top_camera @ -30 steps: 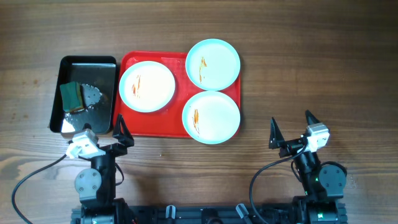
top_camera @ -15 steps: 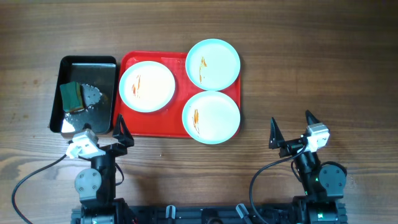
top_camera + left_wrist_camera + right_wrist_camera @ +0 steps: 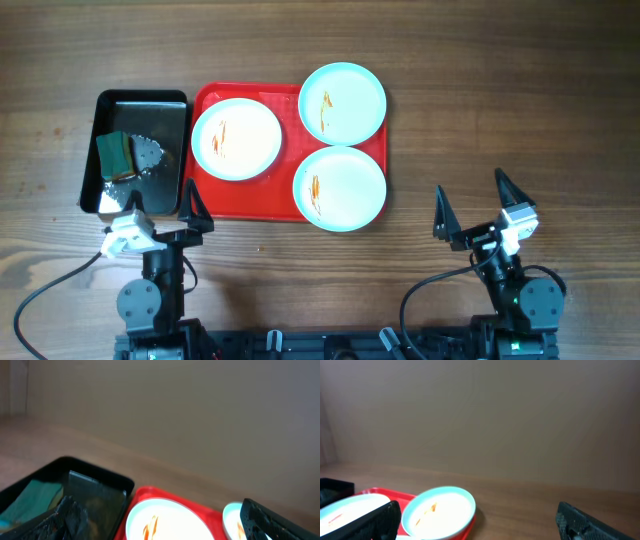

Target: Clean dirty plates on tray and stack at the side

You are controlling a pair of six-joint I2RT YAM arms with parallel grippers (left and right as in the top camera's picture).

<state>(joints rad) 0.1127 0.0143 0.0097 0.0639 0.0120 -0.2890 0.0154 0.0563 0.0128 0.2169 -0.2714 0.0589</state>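
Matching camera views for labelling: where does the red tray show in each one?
Overhead: red tray upper centre, right of the black tray.
Left wrist: red tray bottom centre, mostly cropped.
Right wrist: red tray bottom left, a thin rim.
Shared landmark: the sauce-streaked plates on it.

In your left wrist view, the black tray (image 3: 97, 490) runs off the frame at 8 o'clock, its contents a blur. The nearest plate (image 3: 165, 517) is cut off at 6 o'clock; a second plate (image 3: 231, 517) sits half behind a finger (image 3: 270, 520) at 4 o'clock. Overhead, the grey lump (image 3: 150, 155) in that tray is too small to name.
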